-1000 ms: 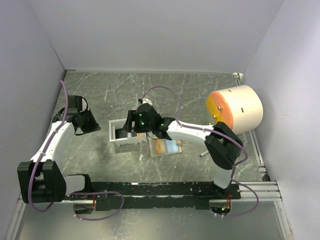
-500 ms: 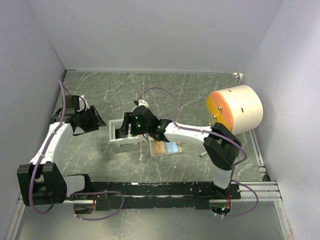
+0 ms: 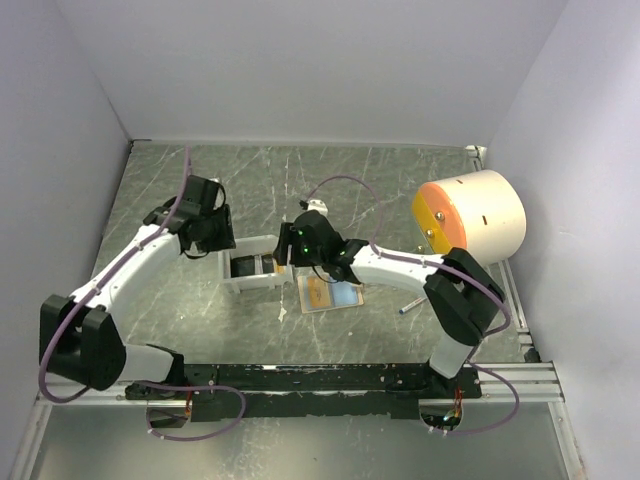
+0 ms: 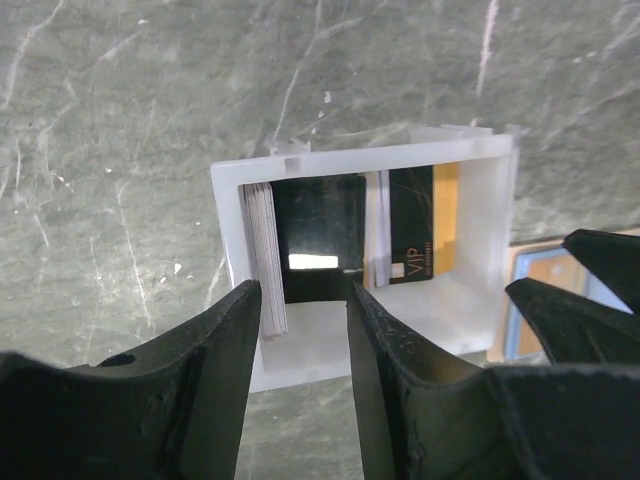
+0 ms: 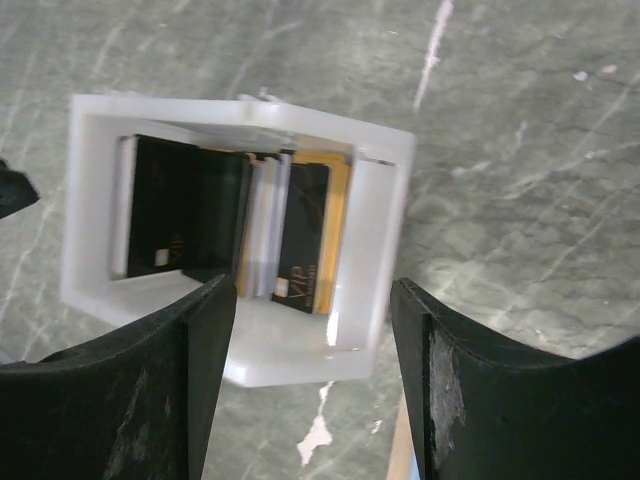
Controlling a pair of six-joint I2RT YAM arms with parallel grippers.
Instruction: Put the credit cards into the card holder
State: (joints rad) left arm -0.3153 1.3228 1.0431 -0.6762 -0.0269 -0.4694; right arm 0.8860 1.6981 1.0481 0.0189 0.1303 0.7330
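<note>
The credit cards point(image 4: 318, 235) stand on edge in a white tray point(image 4: 300, 160): a pale stack at its left end point(image 4: 262, 255), a black one, and a black VIP card point(image 5: 305, 235) against a yellow one point(image 4: 447, 215). My left gripper point(image 4: 305, 300) hovers open just short of the tray's near wall, empty. My right gripper point(image 5: 313, 300) is open over the tray's other end point(image 5: 380, 230), with the end wall showing between its fingers. The tan card holder point(image 3: 330, 293) lies open just to the right of the tray, with an orange and a blue card on it.
A big white cylinder with an orange face point(image 3: 470, 218) lies at the right. A thin pale pen point(image 3: 412, 305) lies near the right arm's elbow. White walls close in the grey marbled table point(image 3: 250, 180). The right gripper's fingers point(image 4: 590, 290) show beside the tray.
The left arm swung in from the far left to the tray's left end and its jaws opened. The right gripper shifted a little to the right over the tray.
</note>
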